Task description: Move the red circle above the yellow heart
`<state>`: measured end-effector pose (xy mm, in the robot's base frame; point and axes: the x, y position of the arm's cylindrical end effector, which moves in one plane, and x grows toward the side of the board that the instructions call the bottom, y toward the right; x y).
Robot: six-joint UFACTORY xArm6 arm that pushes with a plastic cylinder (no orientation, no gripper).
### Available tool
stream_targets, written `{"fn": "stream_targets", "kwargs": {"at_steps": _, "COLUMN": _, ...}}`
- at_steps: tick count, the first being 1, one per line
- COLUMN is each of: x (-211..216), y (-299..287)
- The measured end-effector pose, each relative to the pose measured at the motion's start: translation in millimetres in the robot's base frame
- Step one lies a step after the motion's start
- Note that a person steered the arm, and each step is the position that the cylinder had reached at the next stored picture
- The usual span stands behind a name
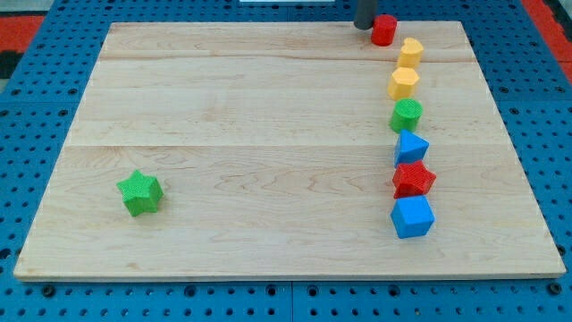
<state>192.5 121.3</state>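
Observation:
The red circle [384,29] is a short red cylinder at the view's top edge of the wooden board [268,134]. The yellow heart [411,51] lies just below and to the right of it, almost touching. My tip [365,26] is a dark rod end right against the red circle's left side, at the board's top edge. Only the rod's lowest part shows; the rest is cut off by the frame's top.
Below the yellow heart a column runs down the right side: a yellow hexagon [404,83], a green circle [407,114], a blue triangle-like block [411,147], a red star [413,180], a blue cube [412,216]. A green star [139,193] sits at lower left.

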Motion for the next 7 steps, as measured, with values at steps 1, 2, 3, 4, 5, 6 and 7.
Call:
{"fn": "stream_targets", "kwargs": {"at_steps": 1, "x": 0, "y": -2}}
{"fn": "stream_targets", "kwargs": {"at_steps": 2, "x": 6, "y": -8}}
{"fn": "stream_targets", "kwargs": {"at_steps": 3, "x": 14, "y": -9}}
{"fn": "stream_targets", "kwargs": {"at_steps": 4, "x": 18, "y": 3}}
{"fn": "stream_targets", "kwargs": {"at_steps": 5, "x": 18, "y": 23}}
{"fn": "stream_targets", "kwargs": {"at_steps": 6, "x": 18, "y": 11}}
{"fn": "stream_targets", "kwargs": {"at_steps": 7, "x": 38, "y": -45}}
